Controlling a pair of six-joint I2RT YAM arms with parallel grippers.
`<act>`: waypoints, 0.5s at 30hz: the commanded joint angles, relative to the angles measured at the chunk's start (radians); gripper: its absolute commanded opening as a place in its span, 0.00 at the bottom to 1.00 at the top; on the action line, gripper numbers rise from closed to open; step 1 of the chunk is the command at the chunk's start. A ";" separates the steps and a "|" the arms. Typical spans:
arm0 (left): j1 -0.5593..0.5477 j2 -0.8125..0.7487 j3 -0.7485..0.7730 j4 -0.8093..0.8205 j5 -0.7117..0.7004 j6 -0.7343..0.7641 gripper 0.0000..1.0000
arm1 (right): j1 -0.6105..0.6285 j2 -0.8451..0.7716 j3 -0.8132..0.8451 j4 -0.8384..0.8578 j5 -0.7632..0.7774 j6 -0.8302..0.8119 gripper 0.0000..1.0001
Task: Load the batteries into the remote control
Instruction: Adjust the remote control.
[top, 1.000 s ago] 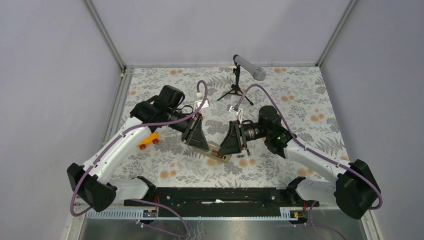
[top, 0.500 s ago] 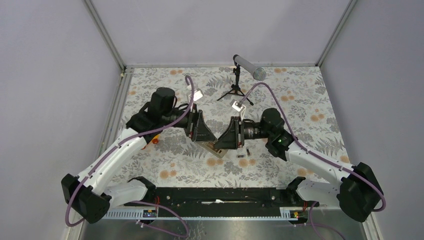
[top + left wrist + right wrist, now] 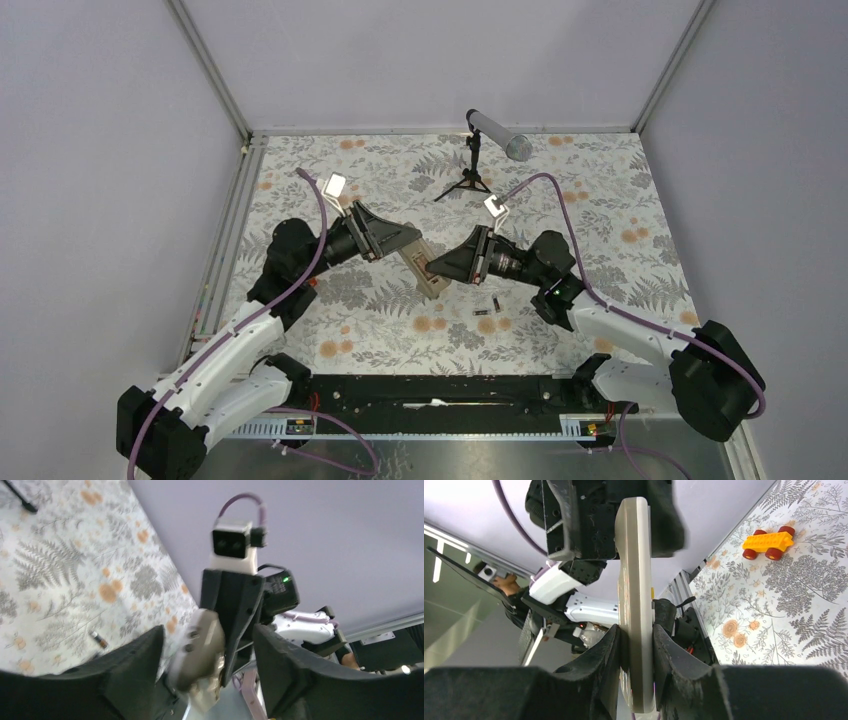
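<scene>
Beige remote control [image 3: 634, 605] clamped in right claw [image 3: 636, 647]; left claw [image 3: 207, 636] wide astride it

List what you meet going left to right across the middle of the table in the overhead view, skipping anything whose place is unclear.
The left gripper, jaws open → remote control → batteries. Skipped: the right gripper, which overlaps the remote control, and the microphone stand, which spans several.
</scene>
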 commanded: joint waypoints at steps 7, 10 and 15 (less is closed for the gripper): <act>-0.042 0.018 -0.030 0.334 -0.077 -0.151 0.58 | 0.006 0.080 -0.006 0.265 0.116 0.230 0.00; -0.051 0.016 -0.029 0.311 -0.086 -0.134 0.52 | 0.006 0.100 -0.001 0.280 0.132 0.269 0.00; -0.051 0.006 -0.014 0.290 -0.101 -0.106 0.35 | 0.006 0.105 -0.004 0.274 0.143 0.283 0.00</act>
